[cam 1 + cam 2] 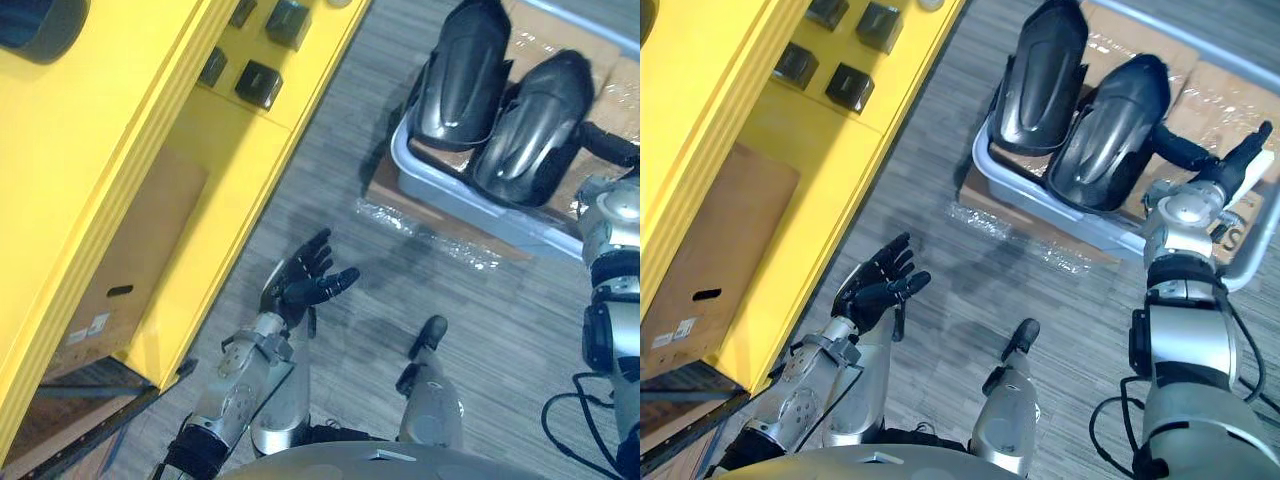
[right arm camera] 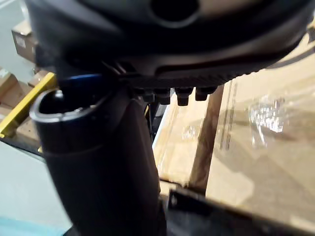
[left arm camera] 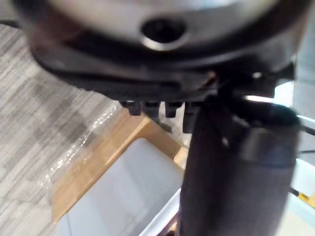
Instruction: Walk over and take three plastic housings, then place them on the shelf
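A yellow shelf [image 1: 230, 150] stands to the left of the left hand [image 1: 305, 280], with a brown carton [image 1: 130, 270] on its lower level. Film-wrapped cardboard boxes [image 1: 1230, 90] lie under the right hand [image 1: 1235, 160] and carry a grey tray [image 1: 470, 212]. Two black plastic housings [image 1: 460, 75] [image 1: 530, 120] lean side by side in the tray, the nearer just left of the right hand; I cannot tell how that hand's fingers are set. The left hand is spread, palm inward, above the floor, holding nothing. Small black blocks [image 1: 258, 82] sit on the shelf, ahead of it.

A glossy black plastic housing [image 1: 462, 75] leans beside a second housing [image 1: 530, 115] in a grey tray [image 1: 450, 205].
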Available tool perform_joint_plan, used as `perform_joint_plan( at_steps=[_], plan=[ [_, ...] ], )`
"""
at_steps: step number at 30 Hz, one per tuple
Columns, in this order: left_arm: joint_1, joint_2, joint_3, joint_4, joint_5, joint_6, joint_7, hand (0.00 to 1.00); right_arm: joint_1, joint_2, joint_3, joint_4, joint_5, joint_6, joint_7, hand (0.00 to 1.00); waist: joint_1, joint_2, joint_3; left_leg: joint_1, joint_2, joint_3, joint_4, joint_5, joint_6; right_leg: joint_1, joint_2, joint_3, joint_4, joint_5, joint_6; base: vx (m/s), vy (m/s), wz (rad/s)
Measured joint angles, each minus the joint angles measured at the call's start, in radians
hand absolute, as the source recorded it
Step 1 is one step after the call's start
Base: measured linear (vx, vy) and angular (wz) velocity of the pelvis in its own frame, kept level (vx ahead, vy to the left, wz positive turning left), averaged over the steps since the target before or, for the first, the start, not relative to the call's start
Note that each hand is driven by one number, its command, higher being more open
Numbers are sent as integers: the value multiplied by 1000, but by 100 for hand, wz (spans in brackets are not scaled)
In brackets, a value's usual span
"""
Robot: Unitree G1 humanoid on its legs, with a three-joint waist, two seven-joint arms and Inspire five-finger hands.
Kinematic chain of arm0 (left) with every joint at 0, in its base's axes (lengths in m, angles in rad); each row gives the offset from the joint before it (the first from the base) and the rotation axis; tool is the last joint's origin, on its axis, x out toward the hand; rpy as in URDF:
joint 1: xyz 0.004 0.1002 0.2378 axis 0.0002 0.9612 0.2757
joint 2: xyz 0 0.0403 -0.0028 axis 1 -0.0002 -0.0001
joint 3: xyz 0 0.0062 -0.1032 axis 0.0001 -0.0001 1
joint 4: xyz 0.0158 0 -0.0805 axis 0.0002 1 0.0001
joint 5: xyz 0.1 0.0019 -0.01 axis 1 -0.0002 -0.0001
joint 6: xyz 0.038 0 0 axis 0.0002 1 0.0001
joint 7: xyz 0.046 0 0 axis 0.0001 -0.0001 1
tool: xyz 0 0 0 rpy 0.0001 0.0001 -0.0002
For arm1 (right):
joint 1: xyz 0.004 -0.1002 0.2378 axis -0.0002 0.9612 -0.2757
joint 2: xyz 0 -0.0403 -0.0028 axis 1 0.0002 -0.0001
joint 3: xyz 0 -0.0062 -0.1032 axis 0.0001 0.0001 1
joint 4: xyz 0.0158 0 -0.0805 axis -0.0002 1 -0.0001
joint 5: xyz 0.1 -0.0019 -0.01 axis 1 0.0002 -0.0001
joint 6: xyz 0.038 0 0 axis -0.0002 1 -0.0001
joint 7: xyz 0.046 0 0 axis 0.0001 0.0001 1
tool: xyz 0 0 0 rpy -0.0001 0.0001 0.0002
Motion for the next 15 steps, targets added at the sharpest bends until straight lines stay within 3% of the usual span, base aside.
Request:
perform_joint_plan(
  at_steps=[4,6,7,10,15],
  plan=[
    [-3,-13,-2,35,-10,-1,0,100,-53,-43,41,20,3,77,114,100,22,12,12,-23,-5,-14,-16,21,-2,-20,2,-16,0,0,0,-12,-2,9],
    [-4,-15,-2,44,-10,0,1,100,-54,-46,48,24,3,86,146,100,22,11,12,-25,-7,-18,-17,21,-1,-19,2,-23,0,0,0,7,-4,8],
    [-8,-15,-1,45,-10,0,2,100,-60,-61,54,37,0,90,175,0,23,12,12,-28,-9,-21,-16,21,-1,-19,2,-24,1,0,0,1,3,7],
    [-30,-16,-1,58,-10,-1,2,100,-76,-88,65,49,0,113,213,0,23,14,17,-31,-9,-23,-15,21,-1,-22,2,-26,5,0,0,-15,4,2],
    [-34,-18,-2,58,-8,-15,7,100,-93,-162,58,77,-3,207,263,0,21,17,27,-24,-6,-23,-42,38,-7,-34,1,-29,22,-7,-7,-45,-3,0]
  ],
)
